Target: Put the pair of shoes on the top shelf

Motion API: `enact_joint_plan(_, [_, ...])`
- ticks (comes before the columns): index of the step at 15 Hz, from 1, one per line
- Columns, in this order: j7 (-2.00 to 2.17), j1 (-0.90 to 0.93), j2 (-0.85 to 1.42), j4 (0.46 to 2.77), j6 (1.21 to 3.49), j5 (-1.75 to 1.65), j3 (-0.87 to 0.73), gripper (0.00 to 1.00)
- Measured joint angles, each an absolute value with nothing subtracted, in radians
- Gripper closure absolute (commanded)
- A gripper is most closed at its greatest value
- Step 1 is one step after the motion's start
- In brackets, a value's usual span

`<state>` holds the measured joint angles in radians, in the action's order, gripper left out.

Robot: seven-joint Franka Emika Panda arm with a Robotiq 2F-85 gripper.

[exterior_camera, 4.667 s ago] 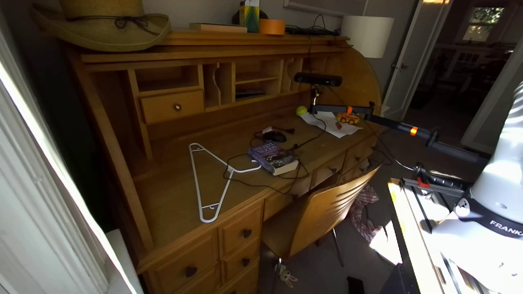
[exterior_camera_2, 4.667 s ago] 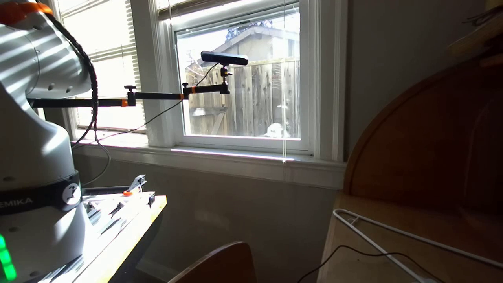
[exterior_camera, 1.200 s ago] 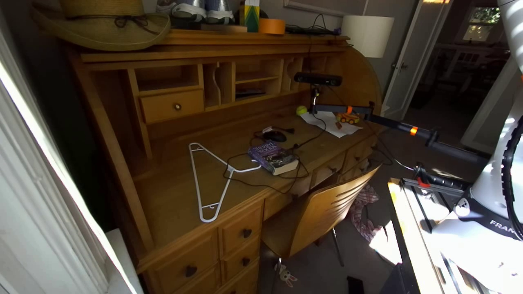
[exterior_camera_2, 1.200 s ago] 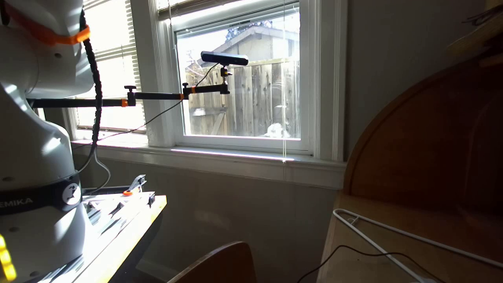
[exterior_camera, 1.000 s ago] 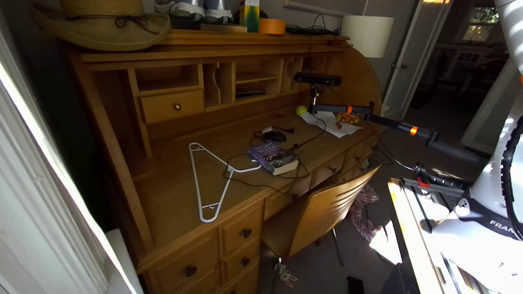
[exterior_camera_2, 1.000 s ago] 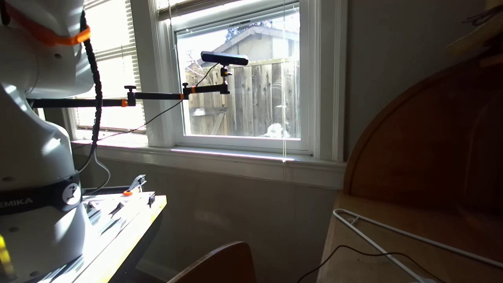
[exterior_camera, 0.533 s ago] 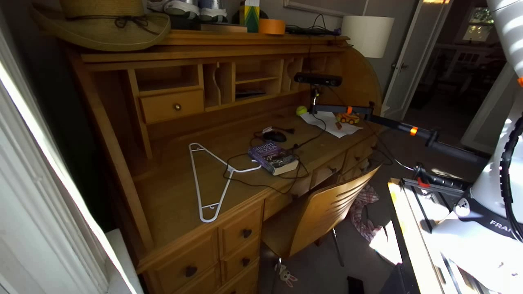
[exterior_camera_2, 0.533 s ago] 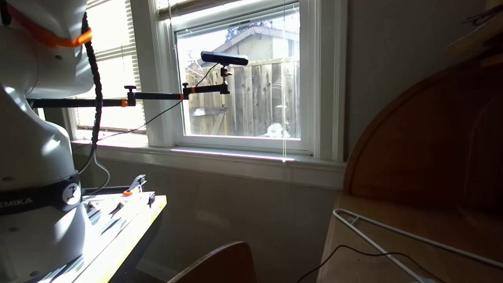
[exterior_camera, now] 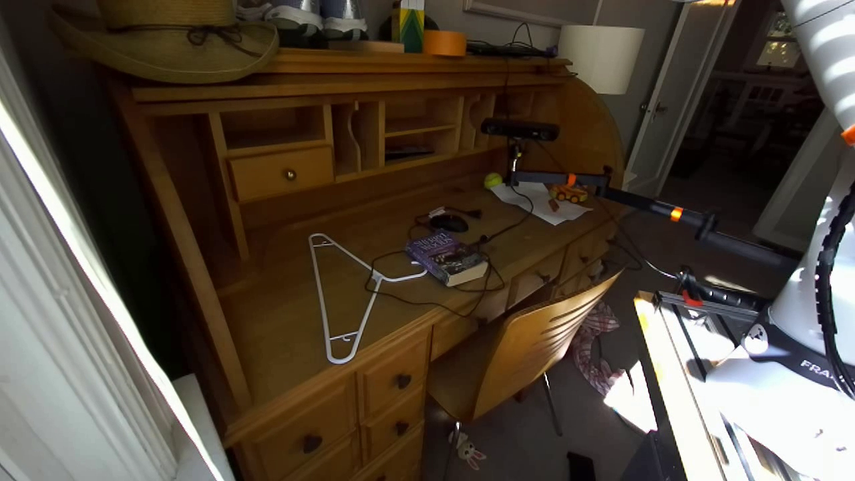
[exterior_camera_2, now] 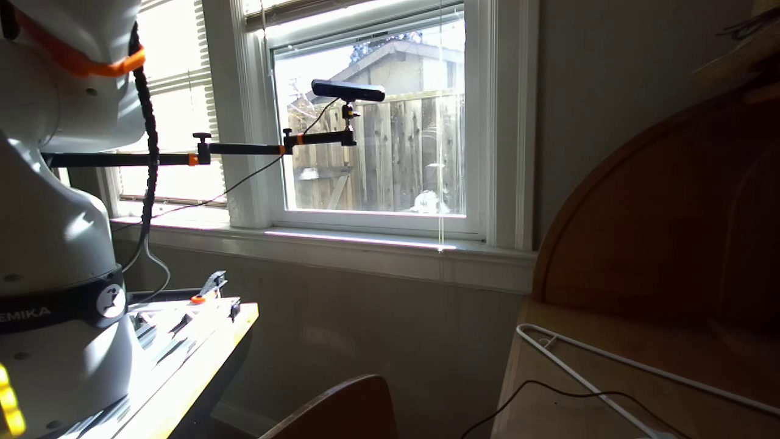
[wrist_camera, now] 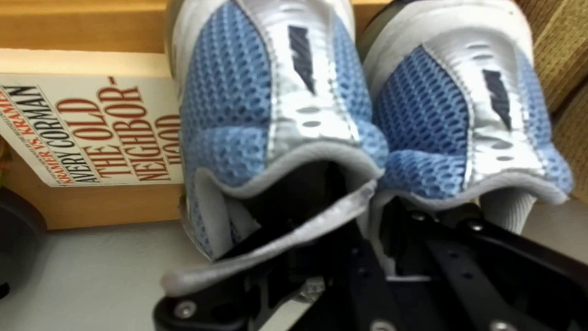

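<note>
Two blue-grey sneakers show side by side in the wrist view, one at left [wrist_camera: 229,87] and one at right [wrist_camera: 422,105], heels pointing up the picture. In an exterior view the pair of shoes [exterior_camera: 344,23] is at the back left above the top shelf [exterior_camera: 347,62], cut by the top edge. I cannot tell whether the soles touch the shelf. My gripper [wrist_camera: 367,202] has one finger inside each shoe's opening and is shut on their adjoining side walls. The fingertips are mostly hidden inside the shoes. The gripper is out of both exterior views.
A straw hat [exterior_camera: 194,50] sits left of the shoes. A paperback [wrist_camera: 119,124] lies beside them; a yellow-green box [exterior_camera: 409,27] and orange roll [exterior_camera: 445,43] stand farther right. A camera on a boom [exterior_camera: 520,129] overhangs the desk. A white hanger [exterior_camera: 320,294] and chair [exterior_camera: 534,334] are below.
Since the oldest frames the shoes have come into view above the shelf. Over the last second they have shifted left toward the hat, and the arm's upper link has moved slightly left in that view.
</note>
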<state>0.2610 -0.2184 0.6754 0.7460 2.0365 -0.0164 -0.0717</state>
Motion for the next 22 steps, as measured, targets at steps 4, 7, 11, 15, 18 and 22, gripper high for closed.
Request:
enact_joint_plan(4, [0.248,-0.221,0.676,0.708,2.037,-0.013,-0.071,0.19])
enact_joint_plan(7, [0.247,-0.225,0.672,0.676,2.036,-0.008,-0.065,0.0])
enact_joint_plan(11, [0.256,-0.227,0.637,0.635,1.989,-0.007,-0.063,0.0])
enact_joint_plan(15, [0.285,-0.223,0.54,0.614,1.706,-0.007,-0.07,0.0])
enact_joint_plan(18, [0.323,-0.22,0.454,0.614,1.559,-0.017,-0.077,0.0])
enact_joint_plan(22, [0.33,-0.222,0.36,0.617,1.428,-0.023,-0.09,0.0])
